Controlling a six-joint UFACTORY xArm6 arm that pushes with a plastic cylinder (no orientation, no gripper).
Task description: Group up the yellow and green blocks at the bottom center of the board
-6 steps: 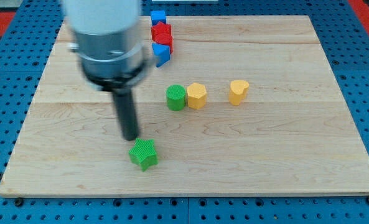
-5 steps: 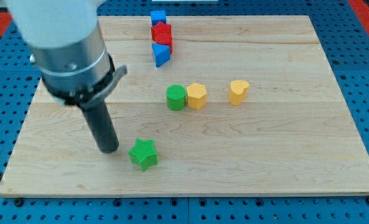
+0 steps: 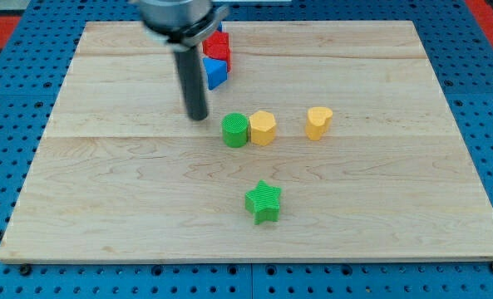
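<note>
A green star block (image 3: 263,202) lies near the bottom centre of the board. A green round block (image 3: 235,130) and a yellow hexagonal block (image 3: 263,128) touch side by side at mid-board. A yellow heart-shaped block (image 3: 318,122) stands apart to their right. My tip (image 3: 198,116) is moving low over the board just left of and slightly above the green round block, a small gap between them.
A cluster of red (image 3: 219,46) and blue (image 3: 216,72) blocks sits at the view's top centre, partly hidden behind my rod. The wooden board (image 3: 396,208) lies on a blue pegboard.
The green star has moved right, from lower left-centre to bottom centre. My tip has moved from beside the star up and right to the left of the green round block.
</note>
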